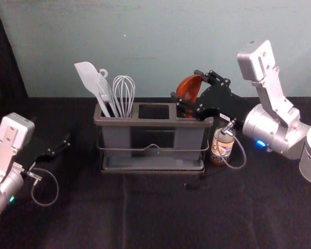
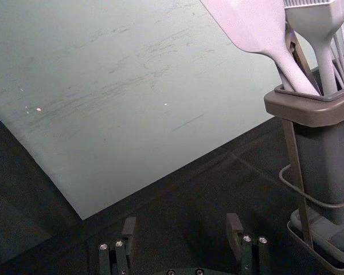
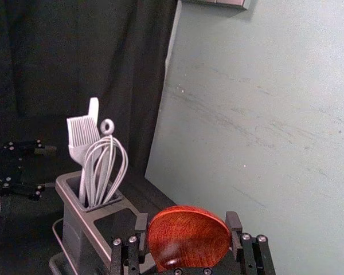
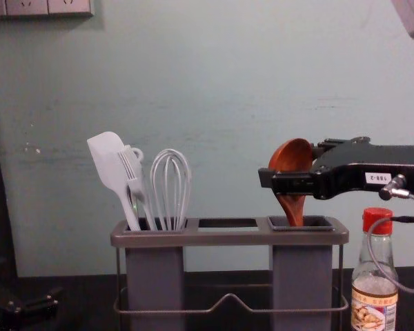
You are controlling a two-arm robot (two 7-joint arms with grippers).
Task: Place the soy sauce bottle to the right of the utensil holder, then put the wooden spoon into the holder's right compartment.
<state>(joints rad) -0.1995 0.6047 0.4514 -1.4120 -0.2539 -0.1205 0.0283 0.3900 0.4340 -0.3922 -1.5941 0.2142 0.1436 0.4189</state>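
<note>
"Two arms in sight. Which one matters now?"

"The right gripper (image 3: 188, 216). It grasps the wooden spoon (image 4: 292, 157) by the bowl's sides, so the spoon lies directly between its fingers."

"And the left gripper (image 2: 181, 219)?"

"Parked left of the utensil holder (image 4: 228, 238), farther from the spoon, fingers spread around nothing."

"Which way does the spoon point?"

"Bowl up, handle down, long axis nearly upright. The handle enters the mouth of the right compartment (image 4: 302, 276); I can't see its end."

"The soy sauce bottle (image 4: 375, 296)?"

"Upright, just beside the holder on its right. I'd call that half done."

"So the next move?"

"Keep the spoon's axis in line with the opening, lower it if it isn't resting, then release. A finger could drag the bowl and tilt it."
</note>
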